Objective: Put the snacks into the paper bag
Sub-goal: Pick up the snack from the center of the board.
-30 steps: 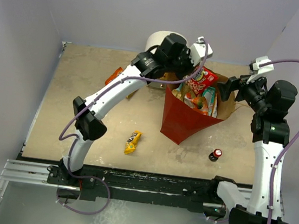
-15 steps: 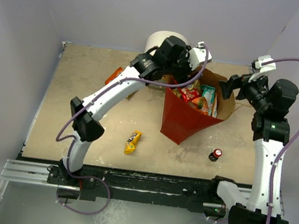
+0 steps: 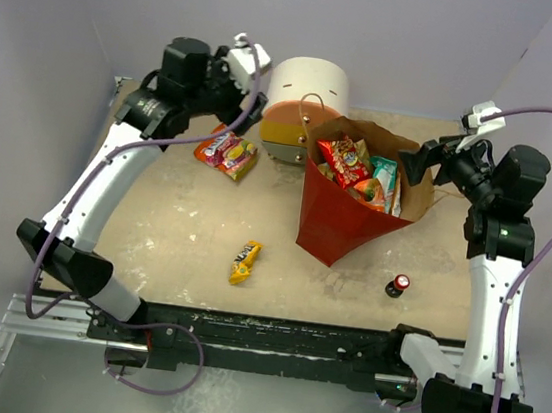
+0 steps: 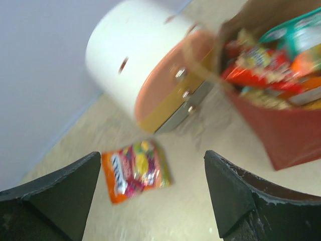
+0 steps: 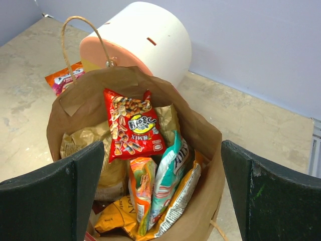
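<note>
We see the paper bag (image 3: 334,224) standing upright and open on the table (image 3: 153,222), with its red side toward the arm bases. One thin handle arches up from its far rim.

Inside the bag we count at least 4 packets. A red snack packet (image 5: 131,125) leans against the far inner wall. A teal packet (image 5: 170,165) and an orange packet (image 5: 141,186) stand side by side just in front of it. A tan crinkly bag (image 5: 85,138) is tucked along the inner wall beside them.

2 snacks lie outside the bag. A candy packet (image 3: 227,152), orange and pink, lies flat on the table to the bag's left, apart from it. A yellow bar (image 3: 244,261) also lies flat to the bag's left, nearer the arm bases.

A round drawer unit (image 3: 304,104) sits just behind the bag's far-left corner; we cannot tell whether the 2 touch. A small capped bottle (image 3: 400,285) stands to the bag's right on its near side.

The left gripper (image 4: 151,165) hangs above the table well left of the bag, over the candy packet. Its fingers are spread wide with nothing between them, though that wrist view is blurred. The right gripper (image 5: 158,150) hovers at the bag's right rim, facing its mouth. Its fingers are spread fully apart and hold nothing.
</note>
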Controlling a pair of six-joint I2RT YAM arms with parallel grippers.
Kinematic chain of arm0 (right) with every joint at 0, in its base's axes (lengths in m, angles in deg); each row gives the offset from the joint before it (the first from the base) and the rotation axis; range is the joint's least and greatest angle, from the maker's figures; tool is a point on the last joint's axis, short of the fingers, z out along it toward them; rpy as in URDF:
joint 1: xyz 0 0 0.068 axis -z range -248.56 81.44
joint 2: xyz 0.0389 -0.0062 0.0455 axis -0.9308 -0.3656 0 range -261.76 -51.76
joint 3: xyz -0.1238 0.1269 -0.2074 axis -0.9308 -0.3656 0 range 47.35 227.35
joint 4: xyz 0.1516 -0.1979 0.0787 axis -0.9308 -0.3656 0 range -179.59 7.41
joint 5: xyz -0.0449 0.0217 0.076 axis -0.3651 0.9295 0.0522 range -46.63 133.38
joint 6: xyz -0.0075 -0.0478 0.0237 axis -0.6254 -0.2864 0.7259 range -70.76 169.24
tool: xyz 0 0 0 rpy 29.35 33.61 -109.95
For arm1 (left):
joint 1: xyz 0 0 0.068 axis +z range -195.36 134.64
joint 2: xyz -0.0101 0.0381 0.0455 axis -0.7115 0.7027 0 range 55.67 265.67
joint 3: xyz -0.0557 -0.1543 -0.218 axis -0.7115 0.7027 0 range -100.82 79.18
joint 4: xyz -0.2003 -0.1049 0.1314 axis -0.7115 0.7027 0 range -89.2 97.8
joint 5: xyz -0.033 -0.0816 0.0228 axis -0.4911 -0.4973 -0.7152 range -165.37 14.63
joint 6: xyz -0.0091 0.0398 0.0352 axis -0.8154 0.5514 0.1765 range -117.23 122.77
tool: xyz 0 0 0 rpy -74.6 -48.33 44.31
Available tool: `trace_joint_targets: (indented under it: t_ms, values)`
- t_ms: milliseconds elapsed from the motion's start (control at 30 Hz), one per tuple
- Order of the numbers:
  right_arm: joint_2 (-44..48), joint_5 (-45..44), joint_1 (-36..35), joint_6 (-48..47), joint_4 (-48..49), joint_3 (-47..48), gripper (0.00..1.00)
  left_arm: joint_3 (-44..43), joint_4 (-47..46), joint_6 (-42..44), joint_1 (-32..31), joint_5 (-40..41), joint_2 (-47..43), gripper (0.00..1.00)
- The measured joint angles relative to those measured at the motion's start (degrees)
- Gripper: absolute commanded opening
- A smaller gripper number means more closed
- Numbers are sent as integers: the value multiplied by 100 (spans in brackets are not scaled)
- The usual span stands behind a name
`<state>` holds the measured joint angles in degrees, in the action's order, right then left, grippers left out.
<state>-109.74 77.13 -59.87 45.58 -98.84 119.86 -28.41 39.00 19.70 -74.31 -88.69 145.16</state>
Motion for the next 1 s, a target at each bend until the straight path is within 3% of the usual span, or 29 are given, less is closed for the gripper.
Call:
trace_joint_targets:
  t_ms: [267,467,1000]
  values:
    - [-50,308,0,0,4,0,99,1488,-238,-138,1899,-846,-212,89]
    - [-46,376,0,-2,11,-15,99,1679,-586,-308,3101,-1493,323,89]
    - [63,490,0,-35,9,-160,99,868,-680,-439,3383,-2100,2881,90]
